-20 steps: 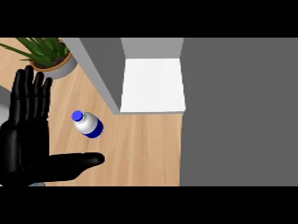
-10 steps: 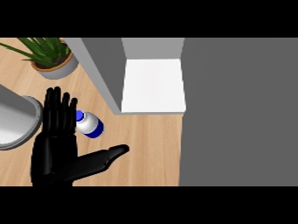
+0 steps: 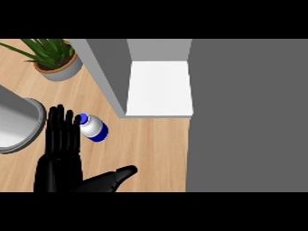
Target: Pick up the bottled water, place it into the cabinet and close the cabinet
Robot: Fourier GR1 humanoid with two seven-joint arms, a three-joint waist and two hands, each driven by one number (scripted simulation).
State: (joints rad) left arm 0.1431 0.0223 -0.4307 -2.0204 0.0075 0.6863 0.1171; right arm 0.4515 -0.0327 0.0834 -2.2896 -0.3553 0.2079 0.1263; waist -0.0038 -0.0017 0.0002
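The bottled water (image 3: 95, 128) is white with a blue cap and a blue band. It rests on the wooden counter (image 3: 149, 149), just left of the cabinet's front corner. My left hand (image 3: 63, 153) comes up from the lower edge, open, with straight fingers (image 3: 64, 128) along the bottle's left side and the thumb (image 3: 113, 177) spread out below it. Whether the fingers touch the bottle I cannot tell. The grey cabinet (image 3: 109, 72) stands open, showing its white shelf (image 3: 160, 88). My right hand is out of sight.
A large pale grey cylinder (image 3: 6, 122) fills the left edge, close to my hand. A potted plant (image 3: 53, 61) stands at the back left. A wide dark grey surface (image 3: 256, 117) covers the right side of the view.
My left hand has moved right and back, from well left of the bottle to right beside it. The grey cylinder has come further into view at the left.
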